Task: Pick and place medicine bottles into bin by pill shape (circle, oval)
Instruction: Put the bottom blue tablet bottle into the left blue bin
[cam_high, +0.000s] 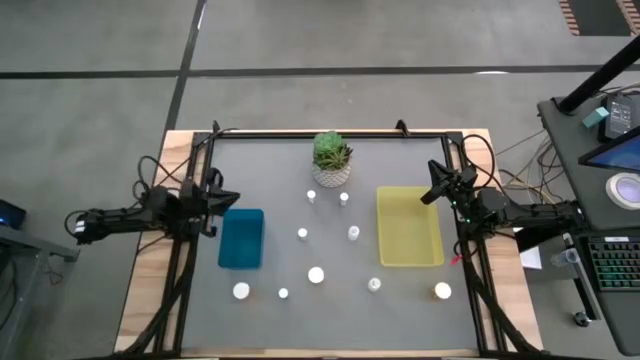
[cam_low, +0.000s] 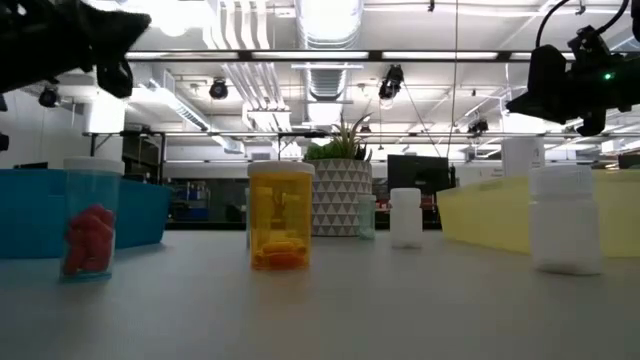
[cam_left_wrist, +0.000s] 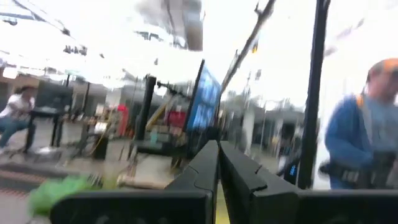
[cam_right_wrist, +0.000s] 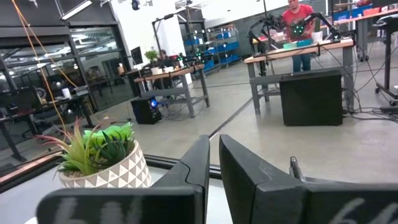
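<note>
Several small white-capped medicine bottles stand upright on the grey table mat between the two bins, among them one at mid-table and one near the front right. In the low view, a clear bottle of red pills, an amber bottle and two white bottles stand on their bases. The blue bin lies at the left and the yellow bin at the right. My left gripper is shut, raised beside the blue bin's far end. My right gripper is shut, raised by the yellow bin's far corner.
A white patterned pot with a green succulent stands at the table's far middle. A black frame rail runs around the mat. A desk with a keyboard and screens stands off the right side. People show in the room beyond.
</note>
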